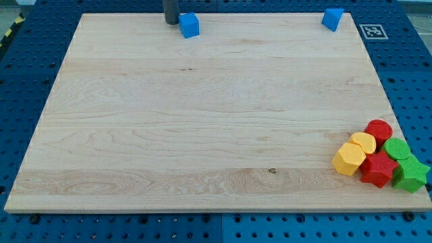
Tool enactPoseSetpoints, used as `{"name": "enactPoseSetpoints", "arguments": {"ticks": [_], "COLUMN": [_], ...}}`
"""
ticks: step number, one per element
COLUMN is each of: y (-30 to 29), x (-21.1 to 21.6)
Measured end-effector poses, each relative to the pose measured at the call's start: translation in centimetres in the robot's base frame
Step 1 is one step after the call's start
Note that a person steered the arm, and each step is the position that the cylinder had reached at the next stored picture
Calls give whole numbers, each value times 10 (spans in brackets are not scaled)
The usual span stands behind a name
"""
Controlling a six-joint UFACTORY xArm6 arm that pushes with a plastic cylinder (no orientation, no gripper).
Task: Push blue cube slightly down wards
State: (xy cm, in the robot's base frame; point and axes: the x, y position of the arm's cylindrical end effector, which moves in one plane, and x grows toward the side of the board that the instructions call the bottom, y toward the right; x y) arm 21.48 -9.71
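Note:
A blue cube (190,25) sits near the top edge of the wooden board (202,115), left of centre. My tip (171,23) is the lower end of a dark rod coming down from the view's top; it stands just left of the blue cube, very close to it or touching it. A second blue block (332,19), shape unclear, lies at the board's top right corner.
A cluster of blocks sits at the board's bottom right: two yellow blocks (349,159) (364,142), a red cylinder (379,129), a red star-like block (378,169), a green cylinder (397,148) and a green star-like block (411,175). A printed marker tag (372,31) lies off the board's top right.

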Motion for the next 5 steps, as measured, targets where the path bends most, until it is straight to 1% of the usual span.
{"name": "enactPoseSetpoints", "arguments": {"ticks": [2, 5], "y": [6, 30], "x": [8, 8]}}
